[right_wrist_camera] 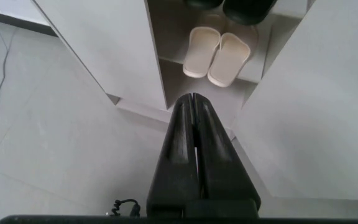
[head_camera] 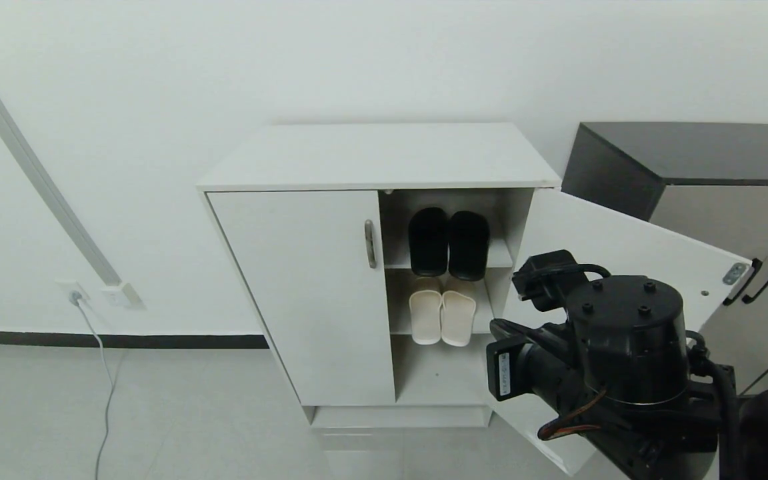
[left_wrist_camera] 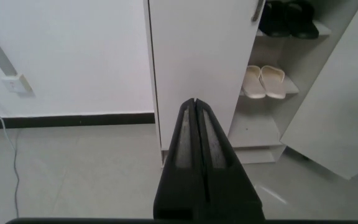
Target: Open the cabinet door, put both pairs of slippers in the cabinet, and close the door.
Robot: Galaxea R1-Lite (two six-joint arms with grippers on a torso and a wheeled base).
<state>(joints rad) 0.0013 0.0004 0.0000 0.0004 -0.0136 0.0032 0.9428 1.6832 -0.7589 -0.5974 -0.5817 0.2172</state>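
**Right gripper** (right_wrist_camera: 194, 99): fingers pressed together, empty; hangs before the open bay, just beside the inner face of the door (right_wrist_camera: 316, 124).

**Left gripper** (left_wrist_camera: 194, 102): fingers together, empty; faces the left door (left_wrist_camera: 197, 56).

**Door**: swung wide.

**Black slippers** (head_camera: 449, 243): upper shelf.

**White slippers** (head_camera: 442, 317): shelf below, ends overhanging its edge.

**Cabinet** (head_camera: 384, 157): loading looks finished, and closing remains.

**Handling**: bring the right gripper round the door's free edge. Press its outer face near that edge with the joined fingers, sweeping steadily until the door is flush.
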